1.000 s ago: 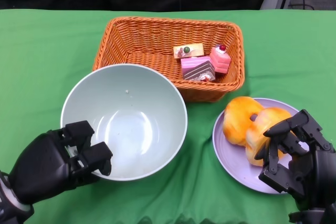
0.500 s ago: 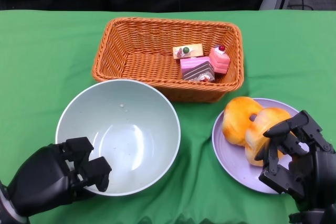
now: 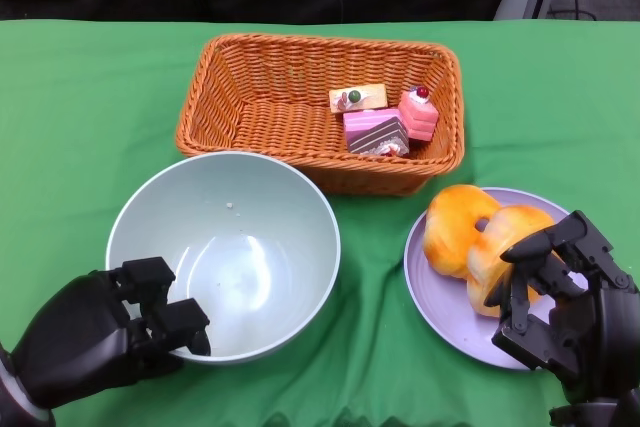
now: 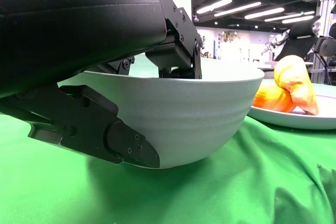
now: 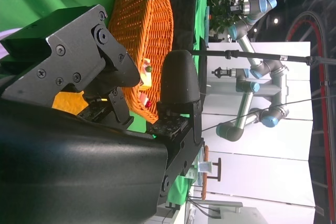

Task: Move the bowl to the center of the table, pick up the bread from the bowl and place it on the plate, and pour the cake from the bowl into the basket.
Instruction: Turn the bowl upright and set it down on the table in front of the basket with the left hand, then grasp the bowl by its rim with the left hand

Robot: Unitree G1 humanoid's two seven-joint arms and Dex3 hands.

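Bowl first, from the head view: it sits empty on the green worktop, just in front of the wicker basket, with your left robot hand clamped on its near rim. The cake pieces lie in the basket and the bread rests on the plate. Your right robot hand hovers over the plate's near side, fingers apart, holding nothing.

In the right wrist view you see the hand's shell and the basket beyond; nothing sits between the fingers.

In the left wrist view the fingers hook over the rim while the thumb backs the outer wall. Judge the bowl rigid, smooth and likely slippery, so the rim is your one sound hold.
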